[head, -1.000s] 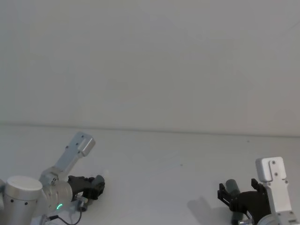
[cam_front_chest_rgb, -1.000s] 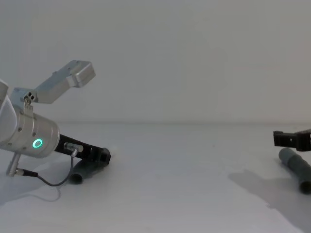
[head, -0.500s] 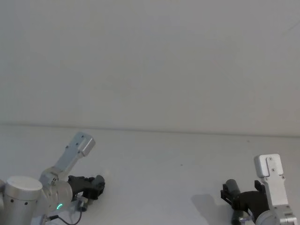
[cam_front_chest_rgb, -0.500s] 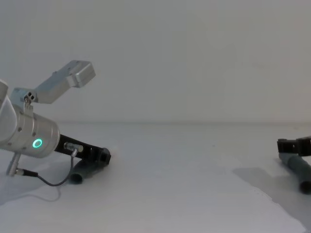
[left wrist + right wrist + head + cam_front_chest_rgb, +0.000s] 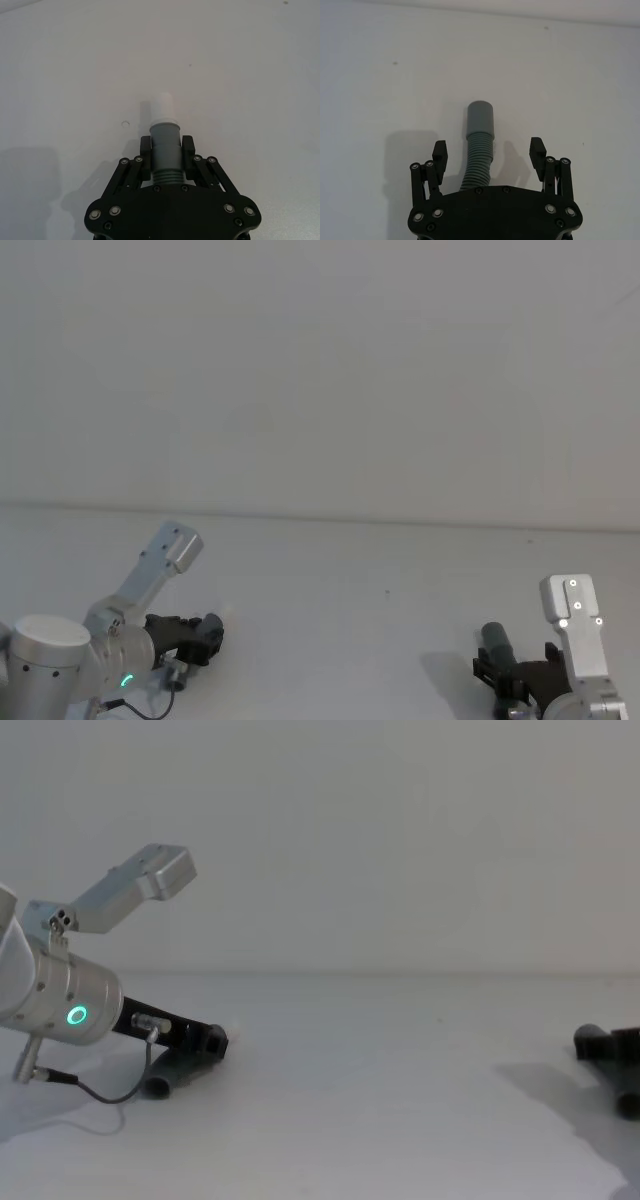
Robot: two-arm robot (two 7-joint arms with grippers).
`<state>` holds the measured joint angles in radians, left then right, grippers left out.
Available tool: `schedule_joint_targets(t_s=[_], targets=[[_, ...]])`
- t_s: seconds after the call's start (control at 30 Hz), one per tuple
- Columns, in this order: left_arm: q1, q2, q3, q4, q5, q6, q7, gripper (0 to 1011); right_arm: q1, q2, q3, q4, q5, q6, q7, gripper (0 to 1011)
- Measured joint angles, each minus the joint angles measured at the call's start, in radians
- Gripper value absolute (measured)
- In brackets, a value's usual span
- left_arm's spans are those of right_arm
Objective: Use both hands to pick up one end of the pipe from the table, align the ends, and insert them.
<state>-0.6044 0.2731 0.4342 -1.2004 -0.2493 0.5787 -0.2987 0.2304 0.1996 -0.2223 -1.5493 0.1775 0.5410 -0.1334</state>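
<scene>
Two hose pieces are noted on the white tabletop (image 5: 350,580), well apart. One lies toward its left edge and one toward its right edge, both well short of the far edge.

Left side. The left gripper (image 5: 167,146) is seen clenched on the left hose piece (image 5: 172,1072). Its fingers (image 5: 146,145) are pressed against either side of the smooth grey cuff (image 5: 165,142), just ahead of the first ribs. The white tip (image 5: 163,106) is left projecting past the fingertips, with a short shadow cast beside it. In the chest view the same gripper (image 5: 208,1042) is angled down low over the surface and pointed toward the tabletop's middle. The ribbed tail of the piece is trailed back beneath it, its free end resting on the tabletop. A green ring light (image 5: 76,1015) is lit on the silver wrist (image 5: 70,990), and a thin black cable (image 5: 100,1096) is looped below it.

Right side. The right gripper (image 5: 488,148) is held spread wide, grasping nothing. The right hose piece (image 5: 479,155) is lying between the fingers (image 5: 440,150), apart from both, with a gap on each side. Its ribbed length is slightly curved, and the socket cuff (image 5: 481,116) is set beyond the fingertips, on the surface. In the head view this piece (image 5: 496,642) is seen reaching out ahead of the gripper (image 5: 512,672), toward the far edge.
</scene>
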Motion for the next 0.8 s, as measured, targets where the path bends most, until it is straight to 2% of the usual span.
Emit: schedule_joint_targets(t_s=[0.8], targets=[[0.0, 0.0, 0.0, 0.0, 0.0, 0.0, 0.0, 327, 0.032, -0.071, 0.047, 0.031, 0.022, 0.097, -0.032, 1000]])
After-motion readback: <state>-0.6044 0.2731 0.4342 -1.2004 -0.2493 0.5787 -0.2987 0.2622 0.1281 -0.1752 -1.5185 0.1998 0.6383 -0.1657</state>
